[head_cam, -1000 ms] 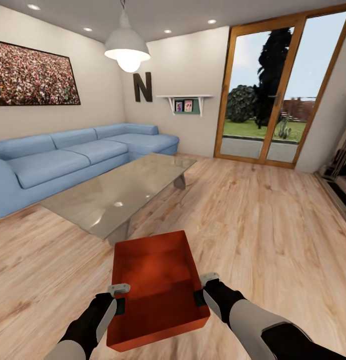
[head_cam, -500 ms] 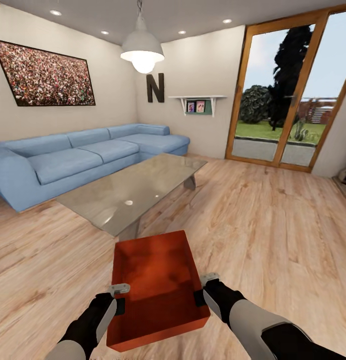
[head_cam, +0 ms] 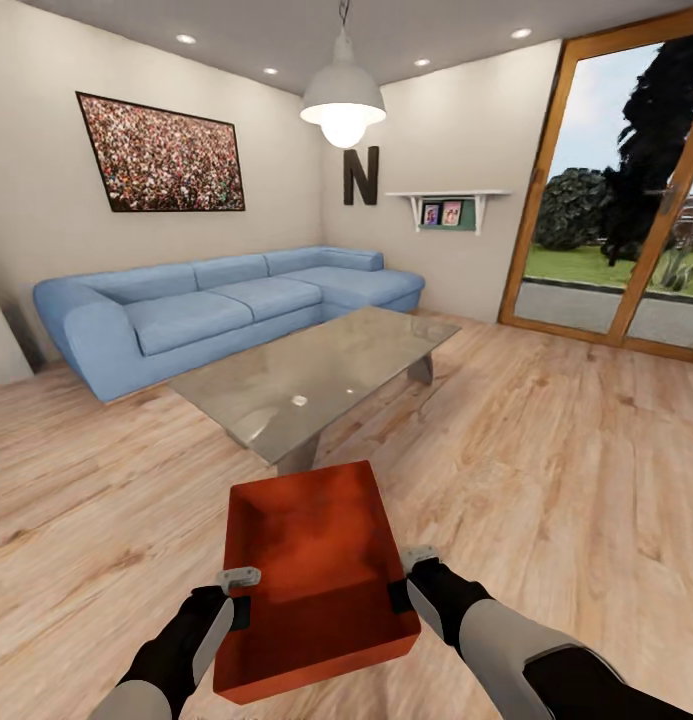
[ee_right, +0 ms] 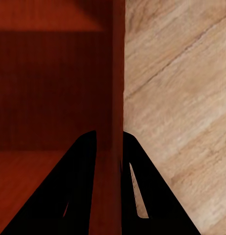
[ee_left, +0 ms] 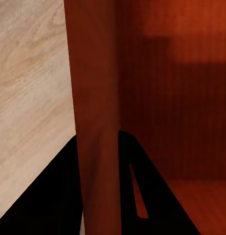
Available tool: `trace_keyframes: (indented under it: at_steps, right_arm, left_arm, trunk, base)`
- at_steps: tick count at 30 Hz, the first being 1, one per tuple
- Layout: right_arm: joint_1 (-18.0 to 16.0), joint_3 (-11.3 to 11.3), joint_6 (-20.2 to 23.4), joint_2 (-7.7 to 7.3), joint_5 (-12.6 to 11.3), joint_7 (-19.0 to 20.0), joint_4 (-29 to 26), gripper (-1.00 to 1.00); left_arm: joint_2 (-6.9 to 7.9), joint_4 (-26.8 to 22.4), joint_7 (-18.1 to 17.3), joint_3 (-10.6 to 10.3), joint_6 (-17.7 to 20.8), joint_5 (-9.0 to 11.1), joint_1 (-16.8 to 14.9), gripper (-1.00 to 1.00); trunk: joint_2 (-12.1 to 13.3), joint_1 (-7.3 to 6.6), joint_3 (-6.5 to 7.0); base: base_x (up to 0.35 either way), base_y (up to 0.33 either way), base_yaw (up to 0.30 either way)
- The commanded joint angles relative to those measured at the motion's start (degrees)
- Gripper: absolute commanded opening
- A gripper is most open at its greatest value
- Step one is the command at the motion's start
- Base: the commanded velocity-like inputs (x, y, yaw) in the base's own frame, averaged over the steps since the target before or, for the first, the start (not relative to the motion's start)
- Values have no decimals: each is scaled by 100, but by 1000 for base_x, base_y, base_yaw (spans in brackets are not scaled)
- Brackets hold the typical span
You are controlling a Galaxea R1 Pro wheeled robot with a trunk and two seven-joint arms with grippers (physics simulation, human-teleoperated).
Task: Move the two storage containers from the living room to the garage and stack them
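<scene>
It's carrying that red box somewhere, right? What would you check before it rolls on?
1. Left gripper clamped on the storage container wall: ok, a finger on each side in the left wrist view.
2. Right gripper clamped on the opposite wall: ok.
3. Container off the wood floor: ok.
4. Container empty: ok.
5. Grey low table directly ahead: not ok, steer around.
6. Route to the garage: cannot tell.

large dark letter N (head_cam: 361, 175), mounted on wall (head_cam: 446, 130)

The storage container (head_cam: 311, 570) hangs between the left gripper (head_cam: 240, 595) and right gripper (head_cam: 406, 580), above the wood floor (head_cam: 546, 450); coffee table (head_cam: 306, 385) ahead, sofa (head_cam: 216, 310) behind it.
</scene>
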Motion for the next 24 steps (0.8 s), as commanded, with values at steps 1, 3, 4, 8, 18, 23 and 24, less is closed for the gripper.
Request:
trace_keyframes:
  at_steps: [1, 3, 4, 8, 18, 23, 24]
  right_arm:
    - [-3, -34, 43, 0, 78, -4, -10, -100]
    - [-3, -34, 43, 0, 78, -4, -10, -100]
    - [-3, -34, 43, 0, 78, -3, -10, -100]
    - [-3, -34, 43, 0, 78, -4, -10, -100]
    - [-3, -34, 43, 0, 78, -3, -10, -100]
    - [-3, -34, 43, 0, 78, -2, -10, -100]
    - [-3, -34, 43, 0, 78, -3, -10, -100]
  left_arm:
    - [5, -13, 57, -1, 25, 25, -2, -100]
    - [5, -13, 57, -1, 25, 23, -2, -100]
    - [5, -13, 57, 0, 25, 22, -2, -100]
    - [4, -13, 57, -1, 25, 21, -2, -100]
    - [5, -12, 57, 4, 25, 23, -2, -100]
    - [8, -15, 57, 6, 25, 25, -2, -100]
    - [8, -18, 57, 7, 25, 23, -2, -100]
  trunk:
    - [-3, -1, -5]
    - [-3, -1, -5]
    - [-3, -1, -5]
    - [-3, -1, -5]
    - [-3, -1, -5]
    - [-3, -1, -1]
    - [-3, -1, 1]
  base:
    - [0, 0, 289]
    - [0, 0, 289]
    - [0, 0, 289]
    - [0, 0, 290]
    - [0, 0, 290]
    - [0, 0, 290]
    - [0, 0, 290]
